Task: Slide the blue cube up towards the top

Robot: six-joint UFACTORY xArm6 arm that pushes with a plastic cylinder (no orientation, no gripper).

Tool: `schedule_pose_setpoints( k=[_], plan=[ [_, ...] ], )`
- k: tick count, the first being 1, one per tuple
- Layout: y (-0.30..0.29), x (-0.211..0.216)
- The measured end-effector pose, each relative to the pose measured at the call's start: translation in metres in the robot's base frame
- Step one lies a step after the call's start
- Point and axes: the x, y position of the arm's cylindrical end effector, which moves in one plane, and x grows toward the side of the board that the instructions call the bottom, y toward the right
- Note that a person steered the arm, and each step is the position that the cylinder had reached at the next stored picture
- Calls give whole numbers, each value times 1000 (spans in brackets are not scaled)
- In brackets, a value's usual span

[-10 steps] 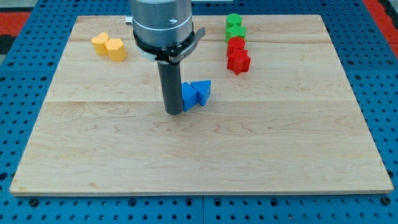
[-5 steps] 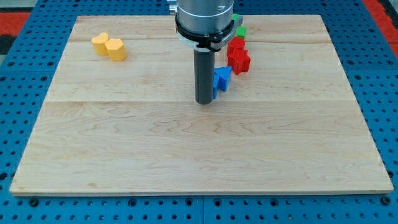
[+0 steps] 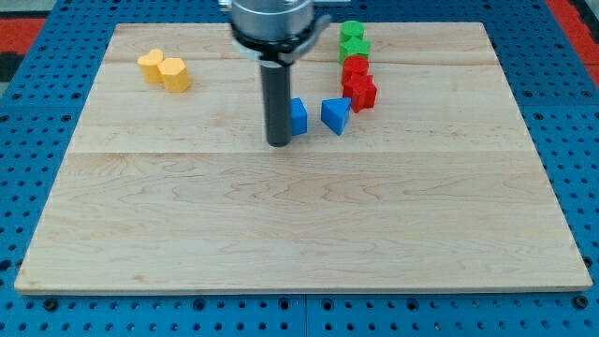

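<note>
The blue cube point(image 3: 298, 117) sits on the wooden board point(image 3: 299, 225) a little above its middle, partly hidden by my rod. My tip point(image 3: 278, 143) rests on the board just left of and slightly below the cube, touching or nearly touching its left side. A blue triangular block point(image 3: 335, 114) stands apart to the cube's right, close to the red blocks.
Two red blocks point(image 3: 357, 84) are stacked in line right of the blue triangle, with two green blocks point(image 3: 353, 40) above them near the view's top. Two yellow blocks point(image 3: 165, 71) lie at the upper left.
My rod moved left after a swing to the right. The blue pair, pushed up and right toward the red blocks, is now split: the triangle stays there, the cube lies left of it.
</note>
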Motion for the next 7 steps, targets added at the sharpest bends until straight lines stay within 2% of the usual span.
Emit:
schedule_pose_setpoints(
  k=[2,4,7],
  plan=[
    [14,-10],
    [44,9],
    [34,-40]
  ],
)
